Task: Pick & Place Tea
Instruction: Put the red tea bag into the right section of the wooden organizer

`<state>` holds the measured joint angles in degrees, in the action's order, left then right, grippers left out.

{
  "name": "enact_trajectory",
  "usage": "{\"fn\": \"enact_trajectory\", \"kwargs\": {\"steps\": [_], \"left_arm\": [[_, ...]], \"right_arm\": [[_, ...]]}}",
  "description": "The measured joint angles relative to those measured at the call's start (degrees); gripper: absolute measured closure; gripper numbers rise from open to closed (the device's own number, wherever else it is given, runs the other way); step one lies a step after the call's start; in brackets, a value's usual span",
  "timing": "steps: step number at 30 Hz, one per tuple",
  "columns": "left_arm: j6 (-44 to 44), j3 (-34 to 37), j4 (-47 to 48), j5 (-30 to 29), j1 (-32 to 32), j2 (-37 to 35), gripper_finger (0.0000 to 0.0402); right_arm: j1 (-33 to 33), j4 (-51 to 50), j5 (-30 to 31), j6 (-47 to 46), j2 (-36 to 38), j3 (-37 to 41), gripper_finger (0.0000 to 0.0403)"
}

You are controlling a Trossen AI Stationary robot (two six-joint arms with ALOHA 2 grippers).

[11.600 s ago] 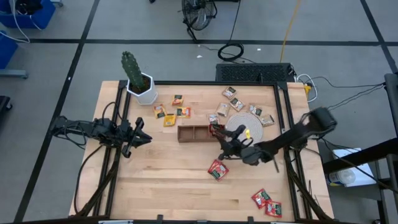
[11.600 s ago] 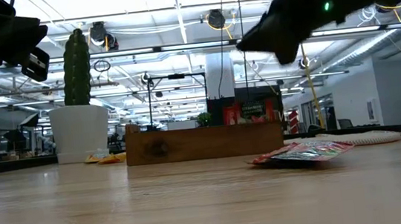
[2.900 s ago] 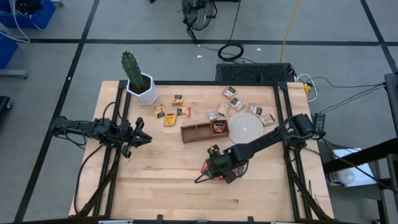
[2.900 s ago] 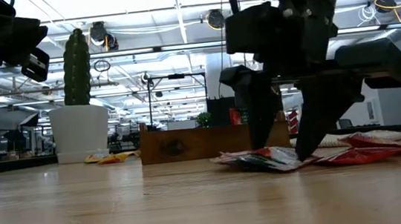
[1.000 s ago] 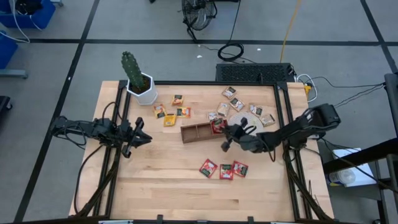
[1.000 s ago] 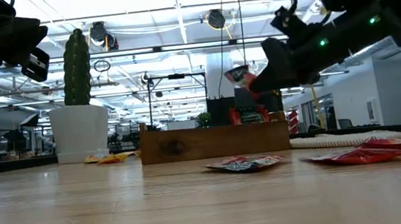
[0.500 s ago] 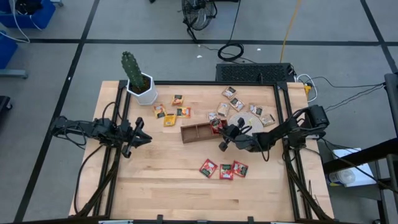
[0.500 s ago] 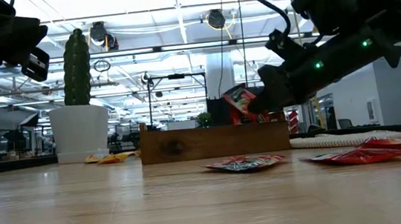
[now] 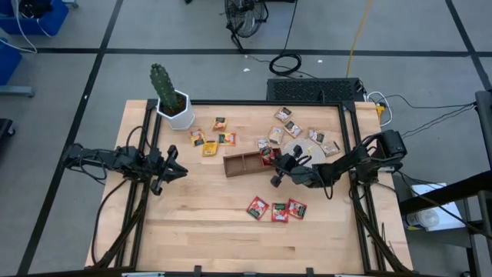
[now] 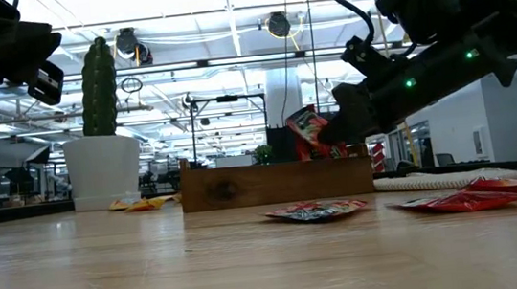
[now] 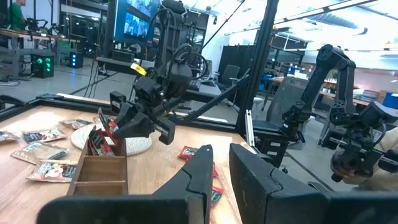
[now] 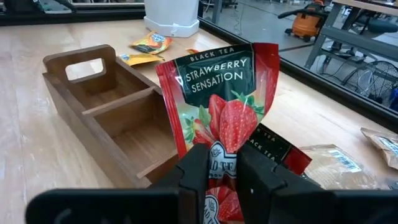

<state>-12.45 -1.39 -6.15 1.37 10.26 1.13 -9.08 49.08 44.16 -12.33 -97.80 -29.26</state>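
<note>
Moved since a second ago: right gripper (image 9: 275, 171), carried slightly lower and closer over the right-hand end of the wooden tray (image 9: 247, 163); all else unchanged.
Right gripper: fingers (image 12: 194, 174) clamped on the lower edge of a red strawberry tea sachet (image 12: 221, 118), held upright above the tray's end compartment, another red sachet already inside there.
Left gripper (image 9: 174, 164): parked in the air at the surface's left edge, well apart from the tea; fingers (image 11: 200, 171) nearly together, nothing between them.
Surface (image 9: 200, 223): pale wood planks in a dark frame. Three red sachets (image 9: 277, 209) in a row nearer the front edge; yellow-orange sachets (image 9: 209, 140) left of the tray; tan sachets (image 9: 290, 127) around the round whitish disc (image 9: 301, 154); potted cactus (image 9: 171, 96) at the far left corner.
Room: grey floor with dark lines, cables, ceiling lights, screens, desks.
</note>
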Motion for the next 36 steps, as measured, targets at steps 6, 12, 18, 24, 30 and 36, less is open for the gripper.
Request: {"fn": "enact_trajectory", "kwargs": {"steps": [6,12,18,24,30,36], "left_arm": [[0.0,0.0,0.0,0.0,0.0,0.0,0.0344],[0.0,0.0,0.0,0.0,0.0,0.0,0.0344],[0.0,0.0,0.0,0.0,0.0,0.0,0.0344],[0.0,0.0,0.0,0.0,0.0,0.0,0.0344],[0.0,0.0,0.0,0.0,0.0,0.0,0.0344],[0.0,0.0,0.0,0.0,0.0,0.0,0.0344]], "right_arm": [[0.0,0.0,-2.5,-0.3,0.0,0.0,0.0320],[0.0,0.0,-2.2,-0.3,0.0,0.0,0.0260],[0.0,0.4,-2.1,2.8,0.0,0.0,0.0223],[0.0,2.1,0.4,5.7,0.0,0.0,0.0226],[-0.9,4.4,-1.2,7.5,0.0,0.0,0.0235],[-3.5,5.9,-10.0,20.4,0.0,0.0,0.0224]]}}
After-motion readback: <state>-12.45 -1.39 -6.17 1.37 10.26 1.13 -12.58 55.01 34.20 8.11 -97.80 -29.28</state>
